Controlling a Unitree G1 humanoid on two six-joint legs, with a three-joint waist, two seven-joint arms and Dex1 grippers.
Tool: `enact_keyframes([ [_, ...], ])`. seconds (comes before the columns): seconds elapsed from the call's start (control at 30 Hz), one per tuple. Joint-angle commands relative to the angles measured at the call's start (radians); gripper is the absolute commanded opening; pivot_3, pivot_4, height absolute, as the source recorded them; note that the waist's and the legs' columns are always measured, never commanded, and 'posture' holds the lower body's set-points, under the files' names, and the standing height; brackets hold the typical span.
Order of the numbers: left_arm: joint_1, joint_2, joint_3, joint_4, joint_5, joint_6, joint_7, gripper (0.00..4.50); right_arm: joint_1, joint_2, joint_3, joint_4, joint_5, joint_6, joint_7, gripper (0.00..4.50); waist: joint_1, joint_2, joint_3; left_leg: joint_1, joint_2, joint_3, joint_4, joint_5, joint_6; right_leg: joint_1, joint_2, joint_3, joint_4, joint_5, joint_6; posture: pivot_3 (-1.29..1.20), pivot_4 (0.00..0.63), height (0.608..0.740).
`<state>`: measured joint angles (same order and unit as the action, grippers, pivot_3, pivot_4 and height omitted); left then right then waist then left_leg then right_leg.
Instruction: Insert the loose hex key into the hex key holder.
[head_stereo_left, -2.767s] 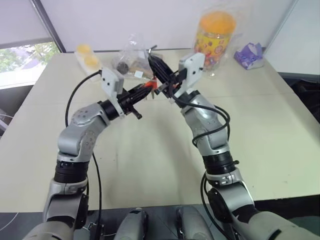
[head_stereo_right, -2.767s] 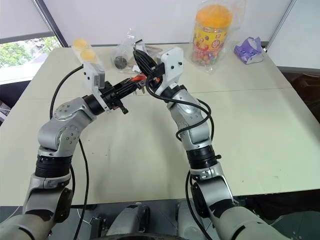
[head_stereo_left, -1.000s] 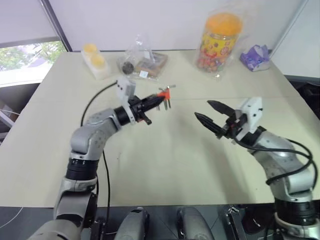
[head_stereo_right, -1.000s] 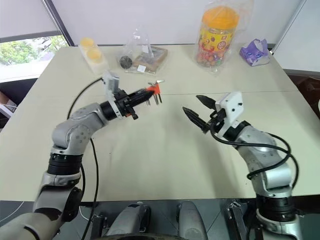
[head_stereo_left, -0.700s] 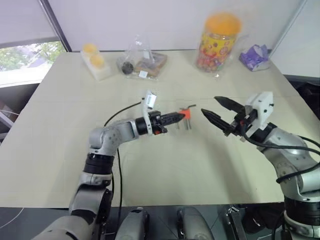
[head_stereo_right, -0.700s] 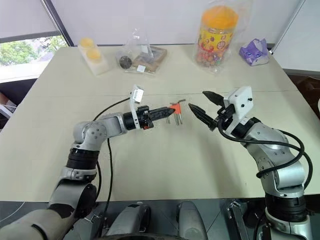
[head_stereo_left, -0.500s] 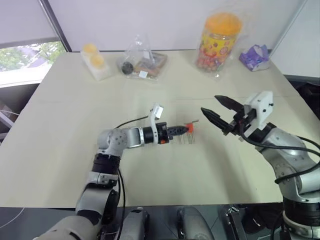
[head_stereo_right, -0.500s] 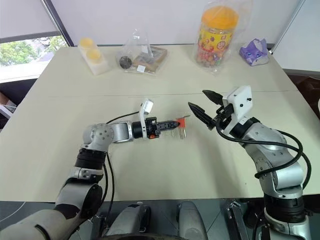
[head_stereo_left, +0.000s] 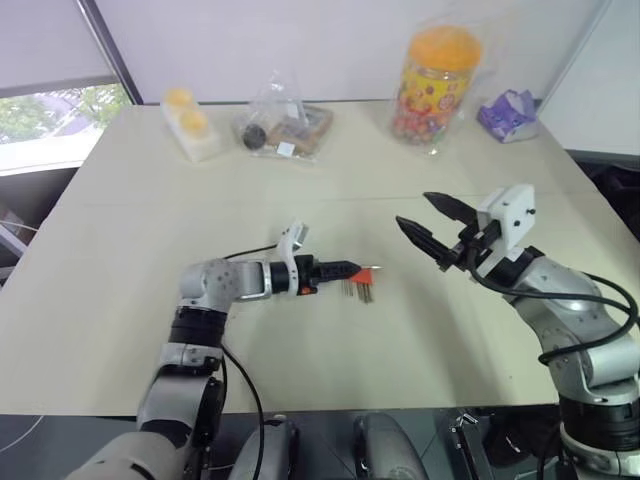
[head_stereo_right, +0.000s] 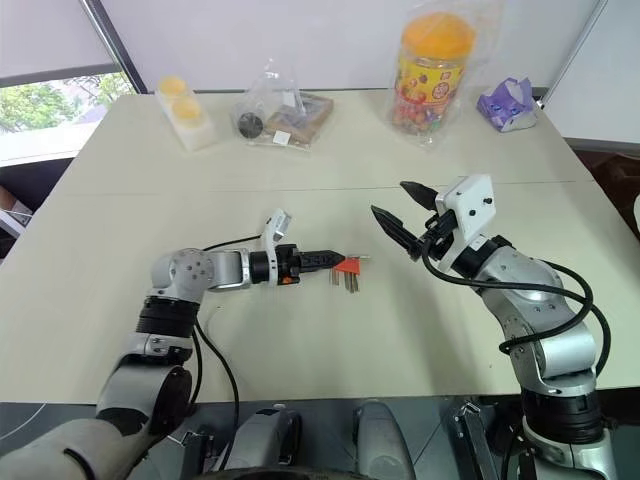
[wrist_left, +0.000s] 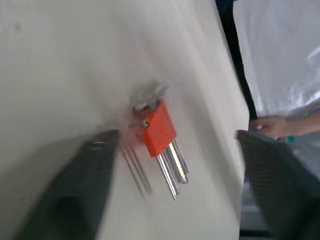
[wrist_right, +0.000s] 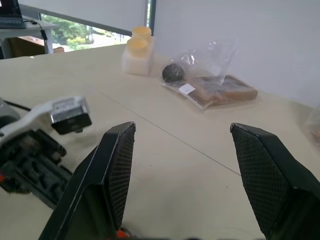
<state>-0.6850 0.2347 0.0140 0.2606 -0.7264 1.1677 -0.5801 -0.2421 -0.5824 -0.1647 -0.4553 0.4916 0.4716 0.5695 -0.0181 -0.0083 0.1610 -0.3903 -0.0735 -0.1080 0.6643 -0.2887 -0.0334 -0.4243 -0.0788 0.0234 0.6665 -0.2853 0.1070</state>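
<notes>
The hex key holder (head_stereo_left: 365, 273), a small orange-red block with thin grey keys (head_stereo_left: 356, 290) sticking out, lies on the table at its middle. My left gripper (head_stereo_left: 340, 268) reaches in low from the left. In the left wrist view its fingers (wrist_left: 75, 190) stand wide apart, open, with the holder (wrist_left: 159, 127) lying between them and free of both. I cannot tell the loose hex key apart from the holder's own keys. To the right, above the table, my right gripper (head_stereo_left: 412, 210) hangs open, with nothing between its fingers (wrist_right: 117, 165).
At the table's far edge stand a tall jar with an orange lid (head_stereo_left: 432, 75), a clear bag of snacks (head_stereo_left: 285, 125), two yellow-capped tubs (head_stereo_left: 190, 120) and a purple packet (head_stereo_left: 508, 112). A person's hand (wrist_left: 272, 127) shows beyond the table's edge.
My left gripper came down with the holder from above the table, set it on the surface and opened. The right gripper has moved down and out to the right.
</notes>
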Motion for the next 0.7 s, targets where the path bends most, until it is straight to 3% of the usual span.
enact_keyframes([
  [0.03,0.005,0.109,-0.092,-0.072,0.132,-0.168,-0.093,4.44,-0.029,-0.031,-0.005,0.008,-0.014,-0.035,0.04,3.15,0.0,0.0,0.0,0.0,0.0,0.0,0.0,0.0,0.0,0.0,0.0,0.0,0.0,0.0,0.0,0.0,0.15,0.74],
  [0.23,-0.058,0.208,-0.074,-0.137,0.183,-0.342,-0.208,4.44,-0.032,-0.185,0.041,0.079,-0.068,-0.08,0.23,3.15,0.014,-0.001,0.001,-0.002,-0.001,0.0,0.0,0.0,0.0,0.0,-0.001,0.0,-0.001,0.0,0.0,0.0,0.15,0.74],
  [0.53,0.032,0.442,-0.094,-0.4,0.147,-0.347,-0.449,4.44,-0.067,-0.479,0.091,0.231,-0.162,-0.25,0.596,3.15,0.002,-0.001,0.001,-0.002,0.0,0.0,-0.001,0.0,0.0,0.0,-0.001,0.0,-0.002,0.0,0.0,0.0,0.15,0.74],
  [0.7,0.12,0.521,-0.05,-0.525,0.091,-0.319,-0.488,4.44,-0.099,-0.556,0.098,0.272,-0.188,-0.317,0.701,3.15,0.004,-0.001,0.001,-0.001,0.0,0.001,0.0,-0.001,0.001,0.0,-0.001,0.0,-0.002,0.0,0.0,0.0,0.15,0.74],
])
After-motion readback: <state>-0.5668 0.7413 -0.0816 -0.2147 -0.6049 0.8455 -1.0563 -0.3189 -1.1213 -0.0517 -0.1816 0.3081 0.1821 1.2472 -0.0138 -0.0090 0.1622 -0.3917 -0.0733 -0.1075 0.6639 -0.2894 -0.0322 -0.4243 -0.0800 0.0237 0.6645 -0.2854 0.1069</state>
